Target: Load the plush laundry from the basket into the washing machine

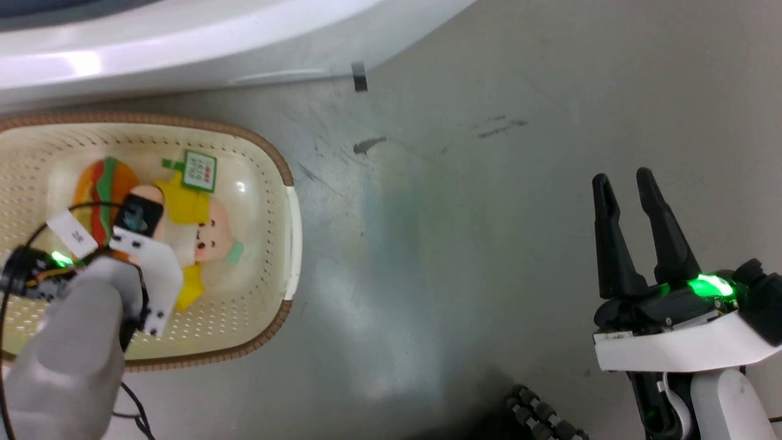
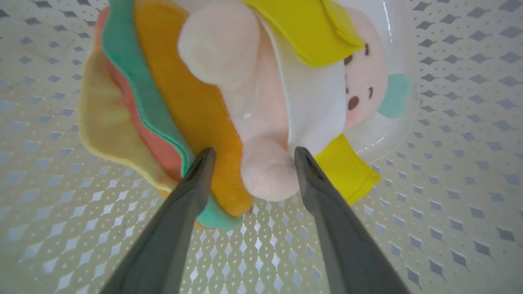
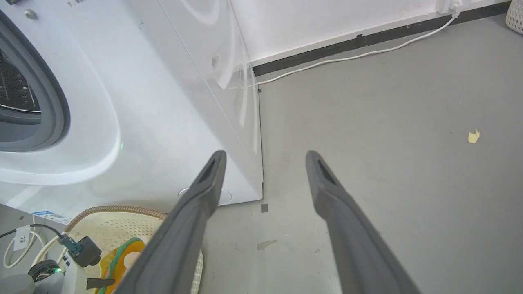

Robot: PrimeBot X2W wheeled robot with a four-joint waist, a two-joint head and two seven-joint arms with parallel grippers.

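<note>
The plush laundry, an orange hamburger and a pink-faced yellow doll with a green-white tag, lies in the cream basket. My left arm reaches down into the basket and covers part of the toys. In the left wrist view my left gripper is open, its fingers either side of a pink limb and the orange bun's edge. My right gripper is open and holds nothing, over bare floor to the right. The washing machine stands behind the basket, its grey ring showing.
Grey floor stretches between the basket and my right gripper. A white cable runs along the wall's black skirting. A yellow scrap lies on the floor at the right. A black roller wheel is part of the robot's base.
</note>
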